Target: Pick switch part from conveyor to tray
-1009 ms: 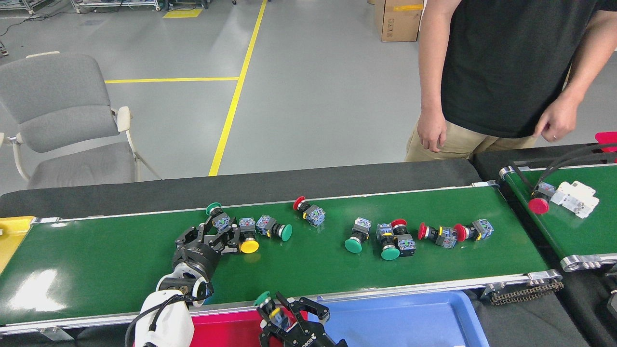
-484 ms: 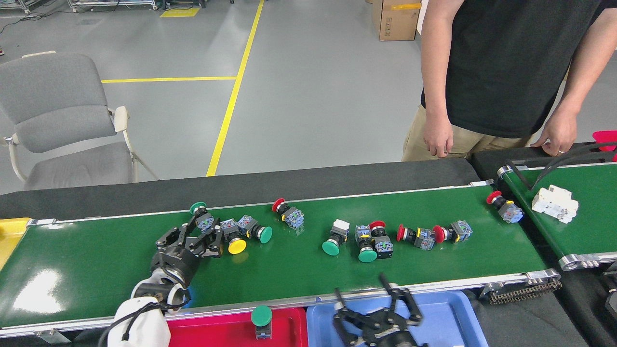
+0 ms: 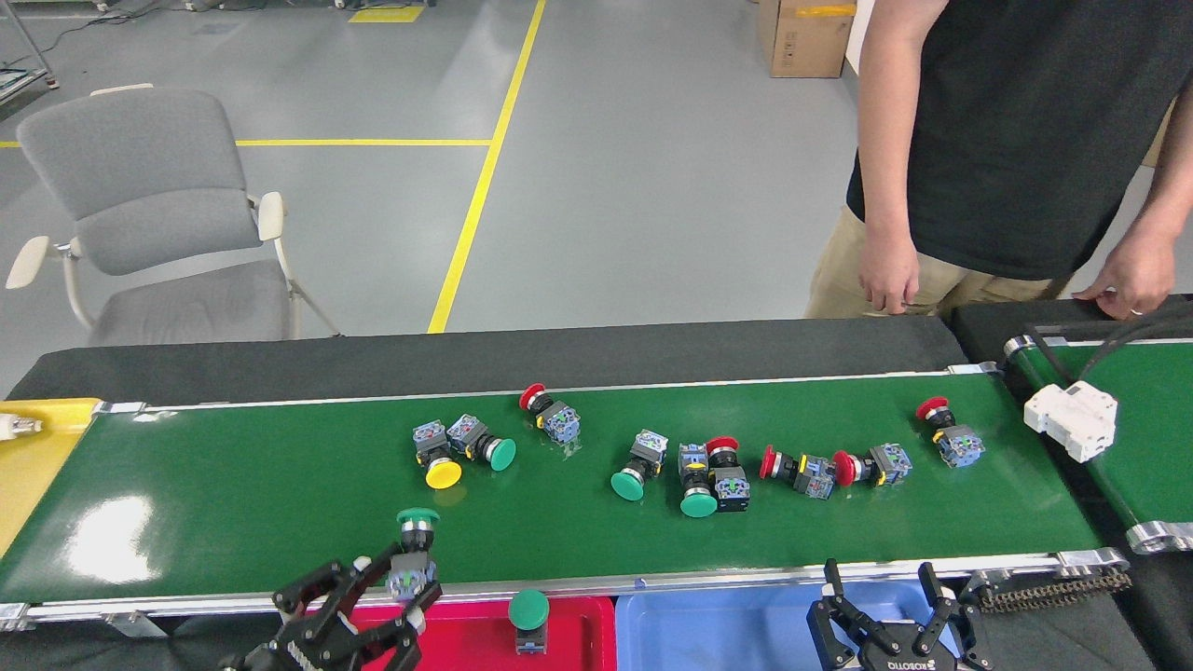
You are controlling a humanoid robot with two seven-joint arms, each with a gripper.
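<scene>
- One view only, from the head, looking down on the conveyor (image 3: 233, 485) with its loose row of switch parts lying on their sides.
- Left hand (image 3: 368, 610) sits at the near rail, fingers clamped on a green-capped switch part (image 3: 413, 550) — cap up, body between the fingertips, lifted just off the belt edge.
- Just beside it lies the red tray (image 3: 475, 638), which already holds one green-capped switch (image 3: 528, 620) standing upright.
- Right hand (image 3: 885, 624) hangs over the blue tray (image 3: 736, 629) with its fingers apart and nothing between them.
- On the belt, a yellow-capped switch (image 3: 438, 461) touches a green one, and red-capped ones lie further right.
- A person (image 3: 1016, 140) stands behind the table, one hand resting near the narrower belt (image 3: 1156, 438), where a white part (image 3: 1072, 419) lies.
- Judged step: carrying a picked part to the tray. Next the left hand should come over the red tray clear of the switch already there — then lower and let go.
</scene>
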